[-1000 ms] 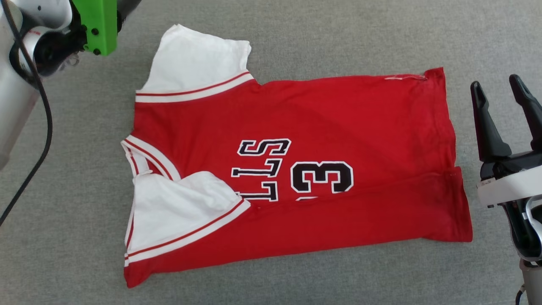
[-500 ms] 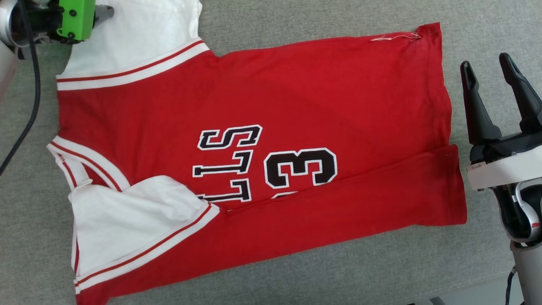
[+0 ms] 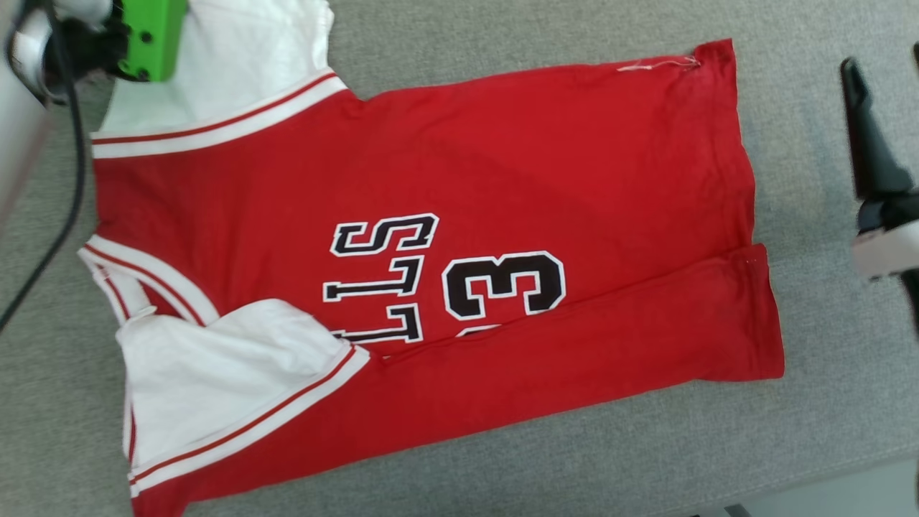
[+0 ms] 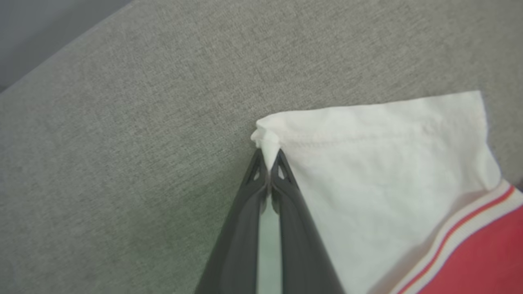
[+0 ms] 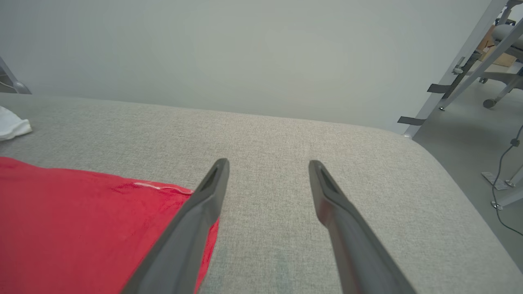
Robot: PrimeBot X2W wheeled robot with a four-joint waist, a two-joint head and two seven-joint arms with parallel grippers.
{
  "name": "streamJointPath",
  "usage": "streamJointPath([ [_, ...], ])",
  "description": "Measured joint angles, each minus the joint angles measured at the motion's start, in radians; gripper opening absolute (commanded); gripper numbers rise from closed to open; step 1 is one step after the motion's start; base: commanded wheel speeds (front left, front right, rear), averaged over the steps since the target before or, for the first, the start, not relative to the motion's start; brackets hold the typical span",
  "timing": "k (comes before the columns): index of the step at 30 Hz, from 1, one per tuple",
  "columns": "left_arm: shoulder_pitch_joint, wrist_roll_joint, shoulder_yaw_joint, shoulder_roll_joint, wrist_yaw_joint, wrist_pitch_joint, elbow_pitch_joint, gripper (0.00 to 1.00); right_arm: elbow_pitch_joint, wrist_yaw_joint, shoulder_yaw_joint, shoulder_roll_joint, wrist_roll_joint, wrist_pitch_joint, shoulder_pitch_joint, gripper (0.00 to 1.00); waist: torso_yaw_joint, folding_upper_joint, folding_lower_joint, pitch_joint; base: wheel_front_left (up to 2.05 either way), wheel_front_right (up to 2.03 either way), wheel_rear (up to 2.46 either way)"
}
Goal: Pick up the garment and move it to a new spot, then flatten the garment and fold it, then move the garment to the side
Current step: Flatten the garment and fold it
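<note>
Where garment [image 3: 502, 179] lies, grey pad [image 3: 546, 29], metal stands [image 5: 439, 87]

One garment [image 3: 502, 179], one left pincer [image 4: 269, 157], one right pincer [image 5: 268, 163], one surface [image 3: 538, 29]

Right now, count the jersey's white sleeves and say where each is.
2. One sleeve lies at the head view's top left, its corner pinched by the left gripper; the other sleeve lies folded over the jersey's red front at lower left.
</note>
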Motion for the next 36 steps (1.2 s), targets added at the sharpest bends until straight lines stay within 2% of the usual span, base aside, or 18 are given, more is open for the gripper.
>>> streamJointPath([
  [4,0.037,-0.026,-0.019,-0.001,0.0,-0.072,-0.052,0.0,-0.004,0.0,0.043,-0.097,0.039,0.122,-0.079,1.0,0.025,0.0,0.0,-0.037,0.0,0.0,0.0],
  [5,0.046,-0.032,-0.028,0.002,0.0,-0.111,-0.087,0.0,-0.002,0.0,0.085,-0.151,0.082,0.227,-0.127,1.0,0.041,0.0,0.0,-0.057,0.0,0.0,0.0],
  [11,0.072,-0.034,-0.057,0.025,0.0,-0.2,-0.185,0.0,0.059,0.0,0.229,-0.29,0.245,0.603,-0.251,1.0,0.098,0.0,-0.0001,-0.102,0.0,0.0,0.0],
  [16,0.089,-0.029,-0.079,0.03,0.0,-0.257,-0.242,0.0,0.139,0.0,0.323,-0.36,0.345,0.842,-0.331,1.0,0.151,0.0,-0.0001,-0.118,0.0,0.0,0.0],
  [21,0.091,-0.021,-0.089,0.031,0.0,-0.292,-0.271,0.0,0.223,0.0,0.384,-0.358,0.367,0.924,-0.388,1.0,0.196,0.0,-0.0001,-0.114,0.0,0.0,0.0],
  [28,0.091,-0.004,-0.094,0.019,0.0,-0.326,-0.287,0.0,0.38,0.0,0.453,-0.285,0.347,0.885,-0.438,1.0,0.237,0.0,-0.0001,-0.084,0.0,0.0,0.0],
  [32,0.091,0.004,-0.094,0.016,0.0,-0.341,-0.286,0.0,0.422,-0.001,0.506,-0.298,0.355,0.875,-0.438,1.0,0.252,0.0,-0.0001,-0.071,0.0,0.0,0.0],
  [33,0.091,0.004,-0.095,0.016,0.0,-0.343,-0.285,0.0,0.427,-0.001,0.512,-0.3,0.364,0.867,-0.438,0.71,0.254,0.0,-0.0002,-0.069,0.0,0.0,0.0],
  [34,0.091,0.004,-0.095,0.016,0.0,-0.345,-0.282,0.0,0.432,-0.001,0.513,-0.302,0.369,0.849,-0.439,0.24,0.254,-0.0001,-0.0002,-0.068,0.0,0.0,0.0],
  [35,0.092,0.004,-0.095,0.016,0.0,-0.348,-0.279,0.0,0.439,-0.001,0.516,-0.302,0.371,0.824,-0.439,0.0,0.253,0.0,-0.0002,-0.069,0.0,0.0,0.0],
  [36,0.093,0.005,-0.096,0.016,0.0,-0.354,-0.275,0.0,0.442,-0.001,0.522,-0.304,0.373,0.796,-0.44,0.0,0.251,0.0,-0.0001,-0.072,0.0,0.0,0.0],
])
